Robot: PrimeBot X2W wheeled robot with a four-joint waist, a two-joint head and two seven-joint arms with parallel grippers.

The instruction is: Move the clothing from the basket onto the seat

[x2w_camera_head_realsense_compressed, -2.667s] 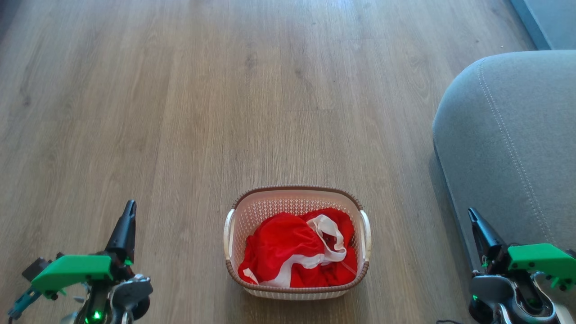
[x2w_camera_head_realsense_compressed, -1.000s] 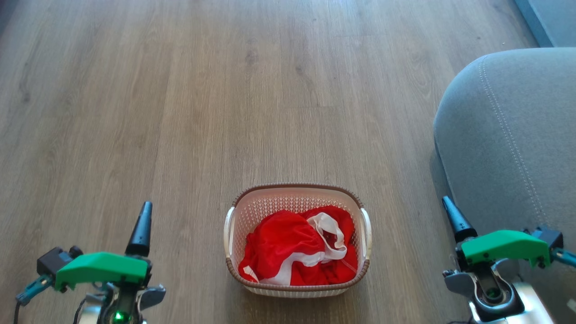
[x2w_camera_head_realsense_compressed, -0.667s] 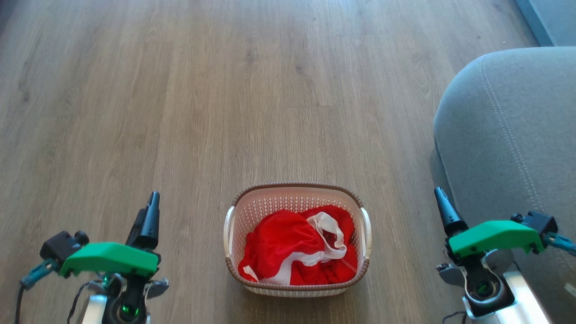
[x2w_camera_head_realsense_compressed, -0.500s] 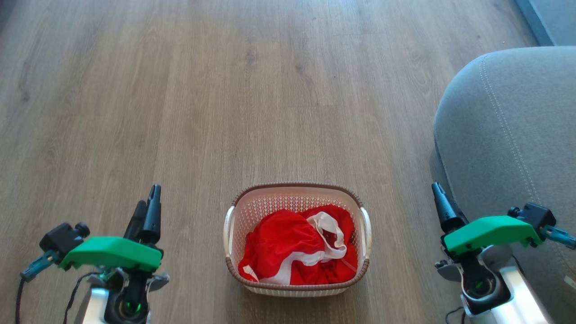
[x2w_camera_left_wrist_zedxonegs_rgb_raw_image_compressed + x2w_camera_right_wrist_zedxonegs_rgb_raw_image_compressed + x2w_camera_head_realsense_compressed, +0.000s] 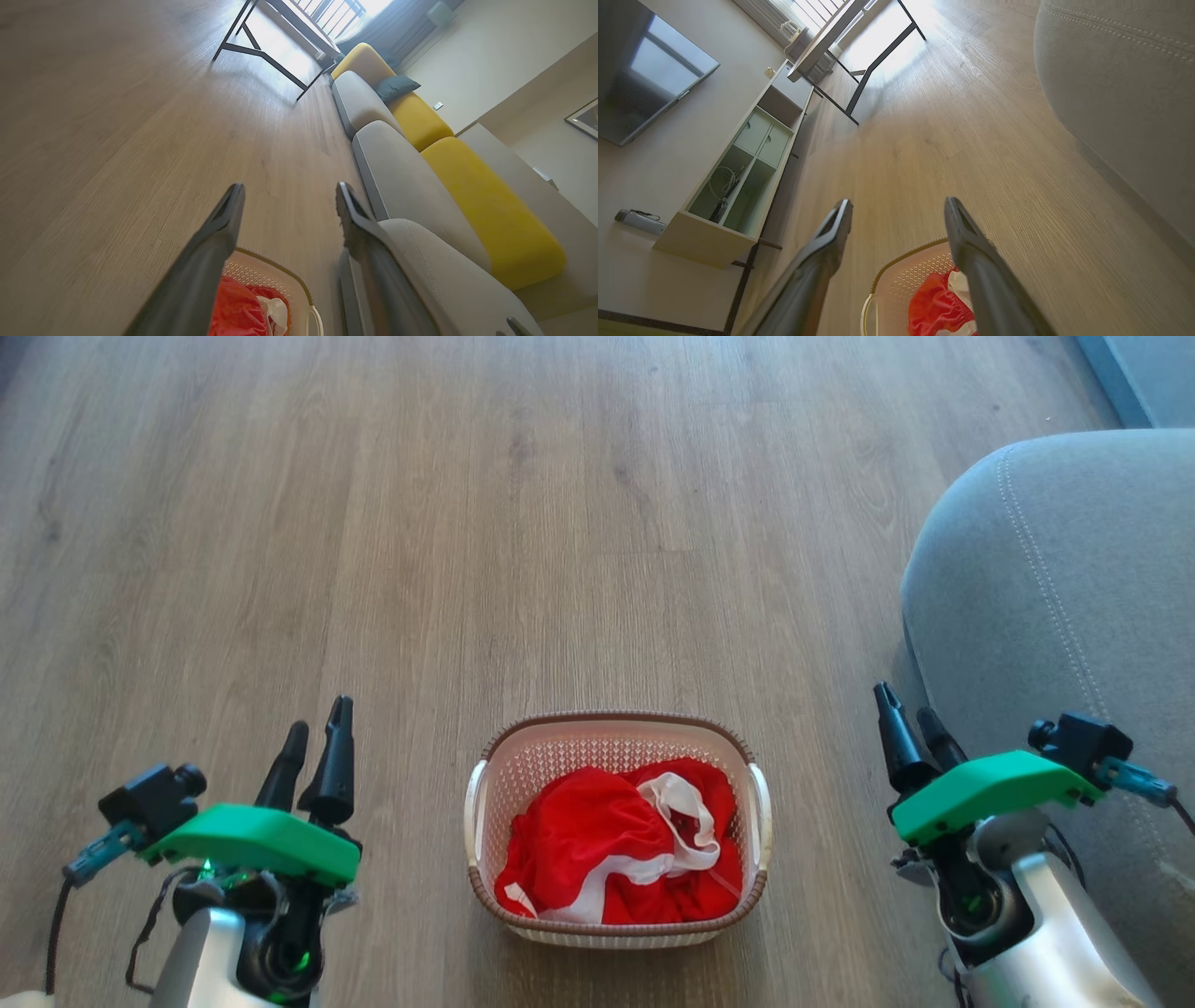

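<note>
Lying in basket (image 5: 560, 758), clothing (image 5: 579, 840) between both parted jaws, untouched

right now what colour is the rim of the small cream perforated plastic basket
Brown, woven-look rim around the cream-white perforated plastic basket; head view shows it best.

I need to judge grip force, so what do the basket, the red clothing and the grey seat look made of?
Basket: looks like moulded plastic, matt cream, given its perforated walls.
Clothing: probably thin soft fabric, red with white bands, lying in crumpled folds.
Seat: grey matt upholstery fabric with visible stitch lines.
</note>
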